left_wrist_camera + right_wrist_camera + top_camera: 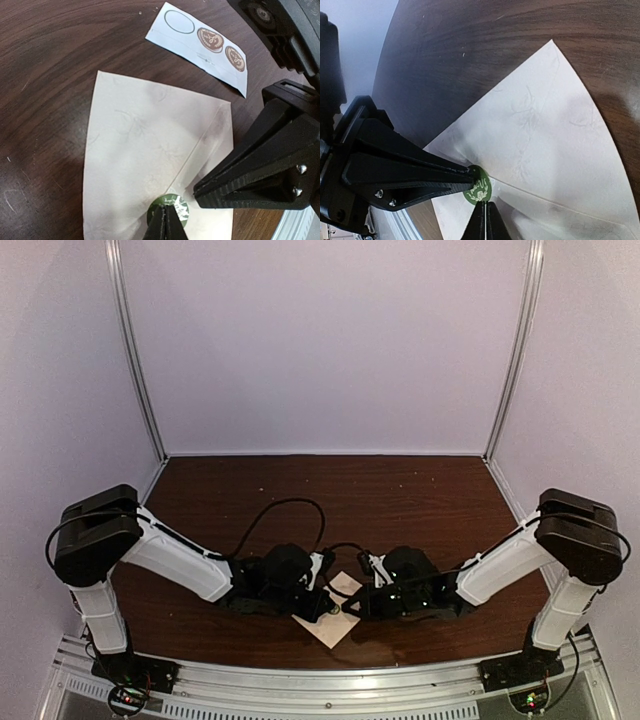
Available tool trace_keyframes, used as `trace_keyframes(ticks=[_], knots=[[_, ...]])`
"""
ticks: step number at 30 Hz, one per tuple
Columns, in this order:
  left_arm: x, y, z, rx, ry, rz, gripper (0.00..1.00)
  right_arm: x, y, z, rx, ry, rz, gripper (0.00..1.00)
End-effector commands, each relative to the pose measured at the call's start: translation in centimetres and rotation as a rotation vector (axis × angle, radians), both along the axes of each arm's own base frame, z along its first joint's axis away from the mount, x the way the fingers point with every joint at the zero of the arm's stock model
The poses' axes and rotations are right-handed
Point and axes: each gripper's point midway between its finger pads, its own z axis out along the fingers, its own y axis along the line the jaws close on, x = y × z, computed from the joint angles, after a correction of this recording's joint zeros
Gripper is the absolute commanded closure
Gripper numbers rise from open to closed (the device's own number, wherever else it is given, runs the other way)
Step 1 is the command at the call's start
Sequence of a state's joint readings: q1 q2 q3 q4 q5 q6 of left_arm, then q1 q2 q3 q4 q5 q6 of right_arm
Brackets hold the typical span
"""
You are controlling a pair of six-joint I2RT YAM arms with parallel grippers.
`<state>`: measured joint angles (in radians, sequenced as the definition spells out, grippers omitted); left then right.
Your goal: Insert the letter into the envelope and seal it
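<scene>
Left wrist view has the envelope (150, 150) lying flat on the dark wood table (45, 75), its flap folded down and a round green sticker (174, 201) at the flap's point. The left gripper (164, 220) and the right gripper (197, 191) both have their jaws closed, tips meeting at that sticker. A white sticker strip (200, 45) lies on the table near the envelope's far edge.

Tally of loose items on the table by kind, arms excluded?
Envelope: 1
Sticker strip: 1
Brown stickers on the strip: 2
Green sticker on the envelope: 1
Total: 5
</scene>
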<state>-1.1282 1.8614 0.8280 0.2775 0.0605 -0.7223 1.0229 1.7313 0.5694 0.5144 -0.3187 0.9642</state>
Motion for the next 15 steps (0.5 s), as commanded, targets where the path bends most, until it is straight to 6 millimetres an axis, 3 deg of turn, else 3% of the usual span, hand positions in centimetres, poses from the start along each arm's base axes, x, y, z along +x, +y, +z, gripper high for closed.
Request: trace_keyframes(ticks=[1, 15], knots=[[-0.3, 2.0, -2.6, 0.079, 0.039, 0.021, 1.0, -0.5, 1.2, 1.6, 0.027, -0.035, 0.058, 0.98], [-0.5, 2.3, -2.6, 0.08, 0.039, 0.026, 1.0, 0.3, 2.1, -1.1, 0.003, -0.006, 0.033, 1.0]])
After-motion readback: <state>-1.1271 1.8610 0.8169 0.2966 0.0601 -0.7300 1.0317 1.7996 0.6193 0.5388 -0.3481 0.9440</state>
